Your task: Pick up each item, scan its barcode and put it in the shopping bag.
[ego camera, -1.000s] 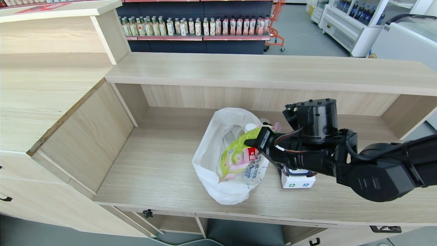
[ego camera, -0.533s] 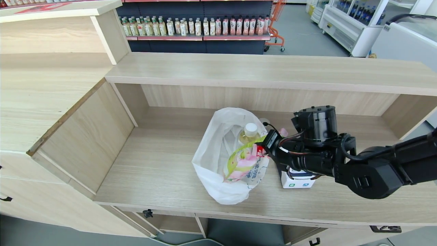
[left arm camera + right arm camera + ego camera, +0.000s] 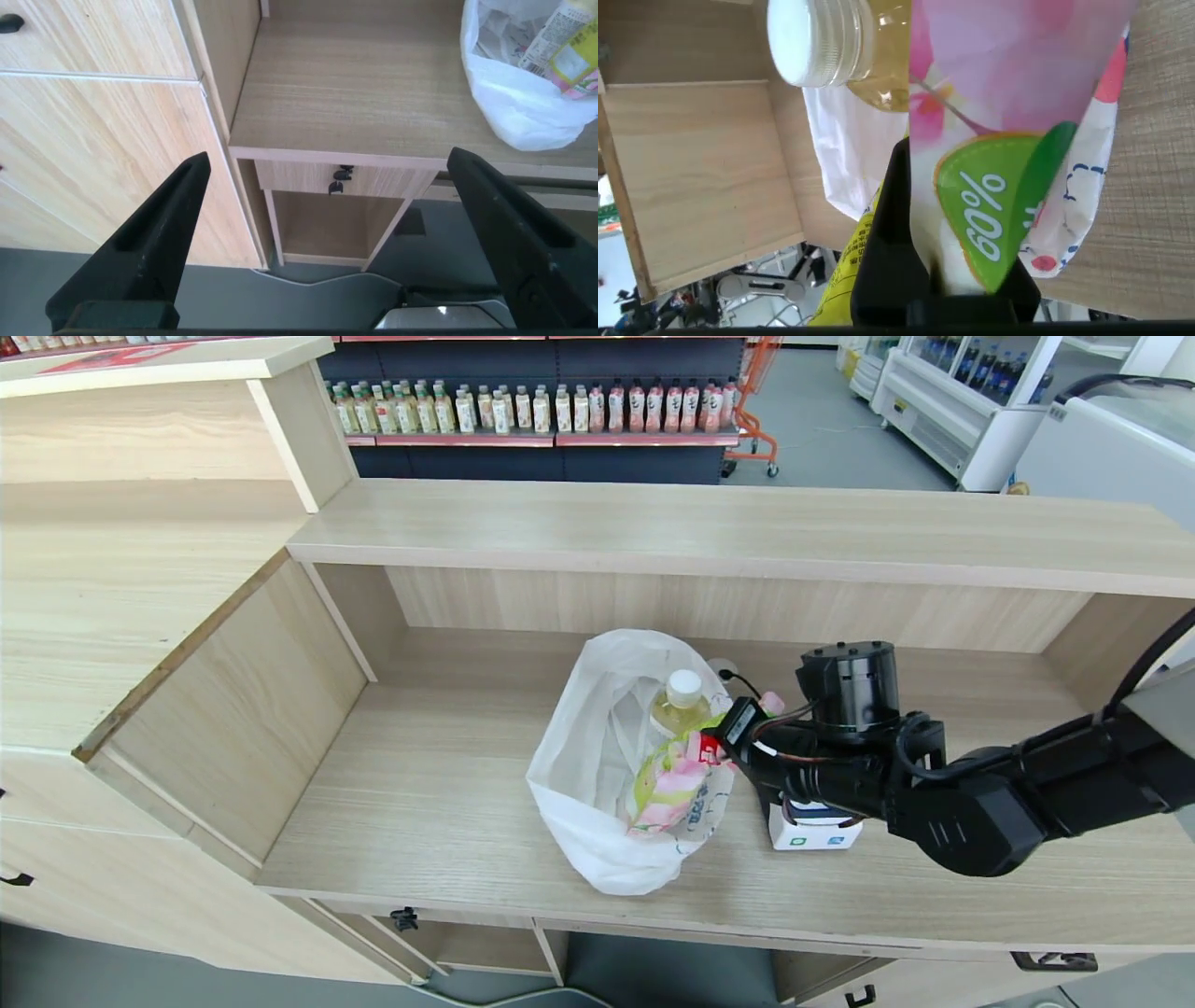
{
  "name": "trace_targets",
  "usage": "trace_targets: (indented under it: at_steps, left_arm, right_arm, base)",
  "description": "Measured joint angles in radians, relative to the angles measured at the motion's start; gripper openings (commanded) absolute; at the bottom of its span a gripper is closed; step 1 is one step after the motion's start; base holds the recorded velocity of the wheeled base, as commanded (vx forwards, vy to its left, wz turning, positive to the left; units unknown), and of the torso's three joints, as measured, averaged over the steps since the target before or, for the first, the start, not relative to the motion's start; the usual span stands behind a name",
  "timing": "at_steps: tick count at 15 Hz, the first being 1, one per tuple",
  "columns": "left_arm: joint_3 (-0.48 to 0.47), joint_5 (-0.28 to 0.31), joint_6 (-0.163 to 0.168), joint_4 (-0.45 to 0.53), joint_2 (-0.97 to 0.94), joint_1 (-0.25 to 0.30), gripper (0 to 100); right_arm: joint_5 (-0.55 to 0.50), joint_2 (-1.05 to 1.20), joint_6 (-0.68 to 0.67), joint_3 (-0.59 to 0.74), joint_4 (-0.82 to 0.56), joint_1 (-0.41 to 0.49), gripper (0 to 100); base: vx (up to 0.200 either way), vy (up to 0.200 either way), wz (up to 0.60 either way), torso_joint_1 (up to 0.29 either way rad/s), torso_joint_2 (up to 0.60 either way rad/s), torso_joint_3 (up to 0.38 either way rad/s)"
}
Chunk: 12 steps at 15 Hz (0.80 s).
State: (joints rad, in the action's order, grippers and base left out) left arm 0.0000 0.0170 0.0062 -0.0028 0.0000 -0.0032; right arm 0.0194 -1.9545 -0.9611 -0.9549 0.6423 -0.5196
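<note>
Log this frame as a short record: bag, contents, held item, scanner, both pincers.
shopping bag: white plastic, open, on the counter
in bag: upright bottle, white cap
held item: pink-and-green snack pouch, partly inside the bag
right pincer: shut on the pouch's top
scanner: white box beside the bag
left pincer: open, empty, off the counter's front edge

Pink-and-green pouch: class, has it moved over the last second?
Yes. The pouch, held by the right tool, sank deeper into the shopping bag, uncovering the bottle behind it.
</note>
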Motion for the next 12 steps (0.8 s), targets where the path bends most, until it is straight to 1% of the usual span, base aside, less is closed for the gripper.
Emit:
trace_targets:
  at_steps: [4, 12]
  left_arm:
    - [0.0, 0.0, 0.0, 0.0, 0.0, 0.0, 100]
    - [0.0, 0.0, 0.0, 0.0, 0.0, 0.0, 100]
  right_arm:
    - [-0.005, -0.013, 0.017, -0.018, 0.004, 0.012, 0]
    - [-0.002, 0.001, 0.068, -0.034, 0.1, 0.042, 0]
  base:
    - [0.0, 0.0, 0.0, 0.0, 0.0, 0.0]
    - [0.0, 0.0, 0.0, 0.0, 0.0, 0.0]
